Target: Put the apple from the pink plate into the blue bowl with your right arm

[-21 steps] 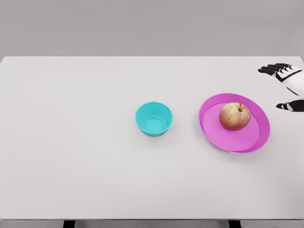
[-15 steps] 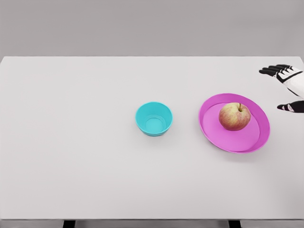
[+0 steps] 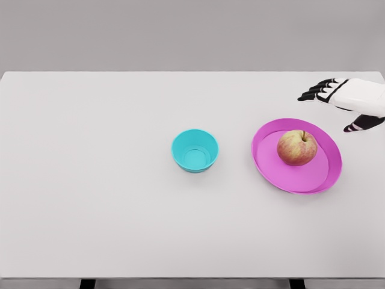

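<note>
I am on the approach step: the right robot hand (image 3: 344,103), white with black fingertips, hangs above the far right of the wide white desk (image 3: 90,205), beyond and to the right of the round pink plate (image 3: 267,168), with its fingers spread wide and nothing in its grip. The red-and-yellow apple (image 3: 296,147) with its short stem sits on the plate, a little toward the far side, untouched. The small round blue bowl (image 3: 195,150), turquoise in tone, stands upright and empty near the middle of the desk, to the left of the plate and apart from it. By my reckoning the task is barely begun; the next move calls for bringing the open hand over and down around the apple, closing on its sides without nudging it across the plate, then lifting it clear of the raised rim before carrying it left. I see nothing lying between plate and bowl, so the path looks free. The bowl is narrow, so the release needs centring. The left arm does not show.
</note>
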Controlling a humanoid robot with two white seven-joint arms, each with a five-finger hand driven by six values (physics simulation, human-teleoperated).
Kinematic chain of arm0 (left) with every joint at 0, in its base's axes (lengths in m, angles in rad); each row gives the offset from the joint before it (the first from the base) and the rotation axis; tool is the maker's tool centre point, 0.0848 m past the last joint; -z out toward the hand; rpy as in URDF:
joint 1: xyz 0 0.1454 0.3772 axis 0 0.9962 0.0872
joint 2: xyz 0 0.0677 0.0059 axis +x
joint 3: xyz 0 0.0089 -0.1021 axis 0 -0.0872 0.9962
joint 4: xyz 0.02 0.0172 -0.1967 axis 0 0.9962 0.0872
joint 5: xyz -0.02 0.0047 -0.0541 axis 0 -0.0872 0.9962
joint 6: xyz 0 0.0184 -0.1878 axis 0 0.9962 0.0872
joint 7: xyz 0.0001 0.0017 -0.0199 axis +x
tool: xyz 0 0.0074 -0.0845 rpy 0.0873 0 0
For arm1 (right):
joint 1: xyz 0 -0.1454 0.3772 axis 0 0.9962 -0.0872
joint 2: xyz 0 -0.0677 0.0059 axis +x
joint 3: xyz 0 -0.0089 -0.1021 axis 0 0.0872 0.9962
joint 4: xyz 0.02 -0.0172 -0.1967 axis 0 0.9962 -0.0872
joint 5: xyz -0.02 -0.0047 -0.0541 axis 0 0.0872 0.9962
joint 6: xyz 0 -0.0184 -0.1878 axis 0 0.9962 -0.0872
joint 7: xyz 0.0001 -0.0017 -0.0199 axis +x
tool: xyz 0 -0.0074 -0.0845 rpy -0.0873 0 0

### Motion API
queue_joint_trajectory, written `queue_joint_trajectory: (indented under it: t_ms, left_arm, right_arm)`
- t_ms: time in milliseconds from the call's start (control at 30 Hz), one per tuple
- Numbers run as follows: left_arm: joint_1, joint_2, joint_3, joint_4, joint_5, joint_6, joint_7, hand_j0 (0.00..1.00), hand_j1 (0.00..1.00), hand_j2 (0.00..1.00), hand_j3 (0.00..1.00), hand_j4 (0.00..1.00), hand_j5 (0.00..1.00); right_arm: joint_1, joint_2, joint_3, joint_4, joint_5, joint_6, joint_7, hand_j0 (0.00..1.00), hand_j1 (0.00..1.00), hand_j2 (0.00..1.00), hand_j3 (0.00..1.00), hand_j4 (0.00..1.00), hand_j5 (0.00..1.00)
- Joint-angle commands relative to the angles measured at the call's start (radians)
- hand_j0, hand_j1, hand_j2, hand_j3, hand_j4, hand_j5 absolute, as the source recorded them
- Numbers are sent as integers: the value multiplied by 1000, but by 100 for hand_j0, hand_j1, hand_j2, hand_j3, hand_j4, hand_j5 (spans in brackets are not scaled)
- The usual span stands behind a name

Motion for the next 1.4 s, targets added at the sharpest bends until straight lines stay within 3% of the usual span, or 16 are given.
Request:
queue_joint_trajectory:
  t_ms: [0,100,267,667,1367]
  left_arm:
    - [0,0,0,0,0,0,0,100,100,100,100,100,100]
    - [0,0,0,0,0,0,0,100,100,100,100,100,100]
    - [0,0,0,0,0,0,0,100,100,100,100,100,100]
    - [0,0,0,0,0,0,0,100,100,100,100,100,100]
    - [0,0,0,0,0,0,0,100,100,100,100,100,100]
  right_arm:
    - [0,33,113,11,-4,2,10,100,100,100,100,100,100]
    - [-17,40,162,26,-2,2,10,100,100,100,100,100,100]
    - [-26,15,150,39,1,2,10,100,100,100,100,100,100]
    - [-26,32,230,91,4,2,10,100,100,100,100,100,100]
    - [-61,76,270,123,7,2,10,100,100,100,100,100,100]
